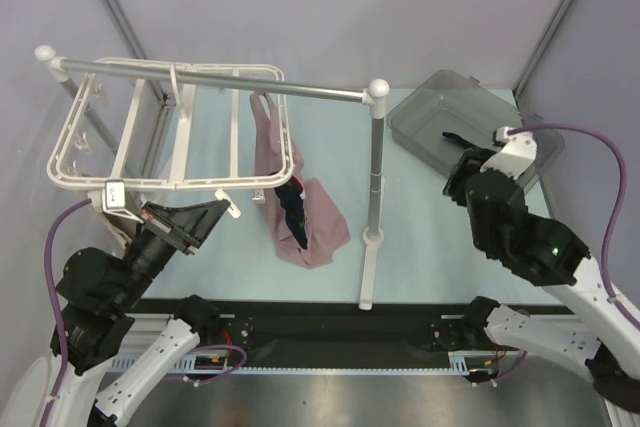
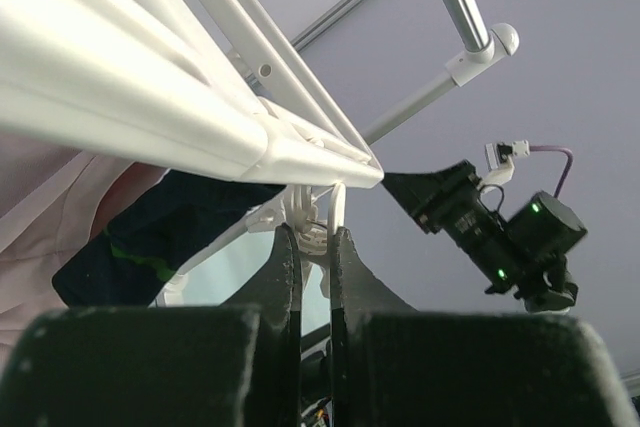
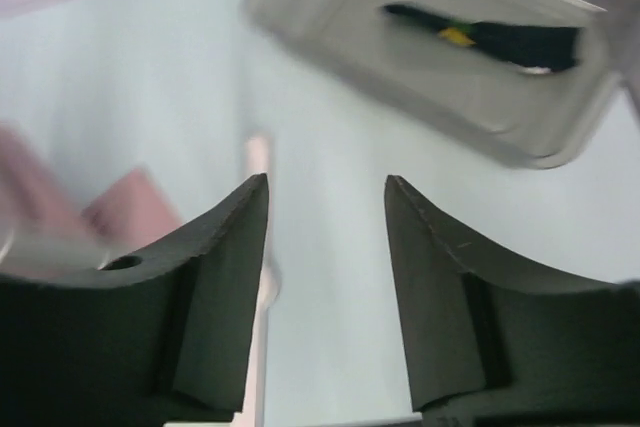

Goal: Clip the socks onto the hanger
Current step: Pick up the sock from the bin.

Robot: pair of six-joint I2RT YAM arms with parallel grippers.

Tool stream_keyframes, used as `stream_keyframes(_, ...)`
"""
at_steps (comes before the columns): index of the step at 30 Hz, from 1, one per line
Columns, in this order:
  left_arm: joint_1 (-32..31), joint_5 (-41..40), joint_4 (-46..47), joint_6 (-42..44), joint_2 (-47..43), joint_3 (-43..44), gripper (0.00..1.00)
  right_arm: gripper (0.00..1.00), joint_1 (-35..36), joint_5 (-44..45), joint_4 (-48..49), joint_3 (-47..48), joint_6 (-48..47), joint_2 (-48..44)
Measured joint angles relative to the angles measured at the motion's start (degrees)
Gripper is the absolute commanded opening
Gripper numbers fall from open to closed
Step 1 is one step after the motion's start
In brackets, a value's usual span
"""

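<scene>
The white hanger point(image 1: 150, 179) hangs from the silver rail at the back left. One dark sock point(image 1: 293, 212) hangs below its front right corner against a pink cloth point(image 1: 322, 227); it also shows in the left wrist view point(image 2: 170, 227). My left gripper point(image 1: 222, 209) is at the hanger's front edge, shut on a small white clip point(image 2: 318, 219) under the frame's bar point(image 2: 200, 137). The second sock point(image 3: 500, 39), dark with a yellow band, lies in the grey bin point(image 1: 420, 119). My right gripper point(image 3: 325, 182) is open and empty, above the table beside the bin.
The silver rail stand point(image 1: 375, 162) with white knobs stands mid-table, its post between the hanging cloth and the bin. The right arm point(image 2: 500, 227) shows in the left wrist view. Grey walls close the back and sides.
</scene>
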Motion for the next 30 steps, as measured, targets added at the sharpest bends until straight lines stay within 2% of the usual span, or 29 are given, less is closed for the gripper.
stream_keyframes(2,0.0,0.0,-0.2,0.0,0.0,0.0,0.00,0.63,-10.7,-1.6,3.1,-1.3,-2.8,0.4)
stream_keyframes(6,0.0,-0.2,-0.9,0.1,0.0,0.5,0.00,0.64,-33.2,-11.6,9.1,-2.1,-4.9,4.0)
stream_keyframes(9,0.0,-0.3,-1.2,0.1,-0.2,0.8,0.00,0.63,-50.2,-23.2,13.9,-2.2,-1.5,10.8)
stream_keyframes(12,0.0,-0.3,-1.3,0.1,-0.4,0.8,0.00,0.66,-59.9,-29.3,16.6,-1.7,5.4,19.6)
stream_keyframes(14,0.0,-0.3,-1.3,0.1,-0.5,0.8,0.00,0.67,-62.9,-30.9,16.7,-0.1,10.5,26.7)
stream_keyframes(17,0.0,-0.3,-0.9,0.0,-0.5,0.6,0.00,0.68,-63.7,-30.1,14.4,5.0,17.8,36.4)
stream_keyframes(23,0.0,0.1,-0.4,0.0,-0.5,-0.1,0.00,0.68,-62.0,-22.6,2.4,25.7,35.4,56.3)
stream_keyframes(26,0.0,0.1,-0.3,0.0,-0.5,-0.2,0.00,0.67,-60.9,-18.6,-3.1,33.2,42.2,63.8)
stream_keyframes(30,0.0,0.1,-0.4,0.0,-0.5,-0.2,0.00,0.66,-60.0,-14.6,-7.0,36.3,47.8,70.5)
